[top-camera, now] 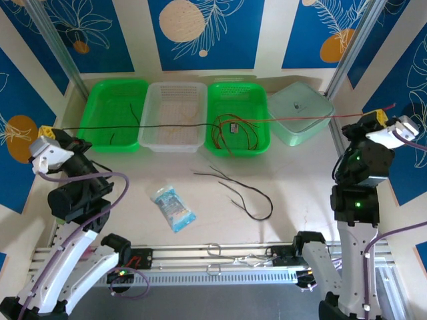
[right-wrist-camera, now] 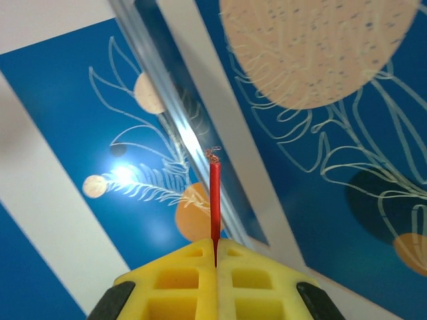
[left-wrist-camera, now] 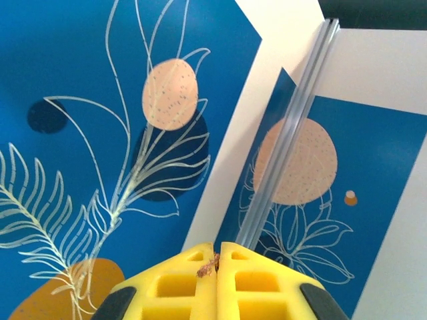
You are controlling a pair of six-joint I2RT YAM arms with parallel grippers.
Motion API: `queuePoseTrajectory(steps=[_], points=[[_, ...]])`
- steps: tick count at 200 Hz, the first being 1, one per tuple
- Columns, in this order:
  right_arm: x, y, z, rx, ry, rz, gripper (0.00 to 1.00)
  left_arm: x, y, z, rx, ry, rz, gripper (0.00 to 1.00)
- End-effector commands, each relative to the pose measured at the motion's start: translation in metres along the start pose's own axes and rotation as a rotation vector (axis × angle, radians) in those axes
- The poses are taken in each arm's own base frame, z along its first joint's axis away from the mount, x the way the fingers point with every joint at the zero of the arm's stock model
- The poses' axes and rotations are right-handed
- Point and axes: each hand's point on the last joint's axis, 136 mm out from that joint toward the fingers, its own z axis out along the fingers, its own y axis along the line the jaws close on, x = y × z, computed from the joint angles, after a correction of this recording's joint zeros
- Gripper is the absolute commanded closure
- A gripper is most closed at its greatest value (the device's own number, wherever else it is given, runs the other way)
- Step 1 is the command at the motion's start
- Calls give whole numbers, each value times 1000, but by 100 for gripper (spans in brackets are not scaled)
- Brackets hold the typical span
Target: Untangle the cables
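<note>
Packet (top-camera: 173, 208), blue, on near bench (top-camera: 133, 193); print too small to read. Loose dark cables (top-camera: 243, 197) lie beside it. Left fingers (left-wrist-camera: 180, 287) are pinched tight on dark cable (top-camera: 107, 127), right fingers (right-wrist-camera: 247, 280) on red cable (right-wrist-camera: 215, 193); both cables run taut over the far row. Far row: left green tray (top-camera: 110, 149) with short dark strand (top-camera: 135, 113); clear basket (top-camera: 170, 148); right green tray (top-camera: 240, 152) with red and orange coils (top-camera: 230, 137); pale lidded box (top-camera: 300, 120).

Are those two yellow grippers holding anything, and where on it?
The left gripper pinches the dark cable at its very tip; the right gripper grips the red cable just short of its bare end.
</note>
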Motion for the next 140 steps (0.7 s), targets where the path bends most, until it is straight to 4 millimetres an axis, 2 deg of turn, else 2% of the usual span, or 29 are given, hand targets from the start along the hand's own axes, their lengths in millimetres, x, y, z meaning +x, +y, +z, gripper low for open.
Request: queuePoseTrajectory(steps=[1,37,66,102,122,140], points=[[-5,-16,-1,51,-21,24,100,-22,27,-4,-96,-69,-13,100],[-5,-36,2,120,-24,12,100,-39,43,-8,-150,-123,11,100],[-2,-48,3,151,-11,24,100,-46,48,-9,-163,-142,26,100],[6,-46,3,132,14,56,100,-40,44,-8,-148,-123,9,100],[3,-41,2,109,13,63,100,-33,38,-6,-127,-103,-1,100],[-4,-33,2,73,5,61,100,-24,23,-3,-69,-74,11,100]])
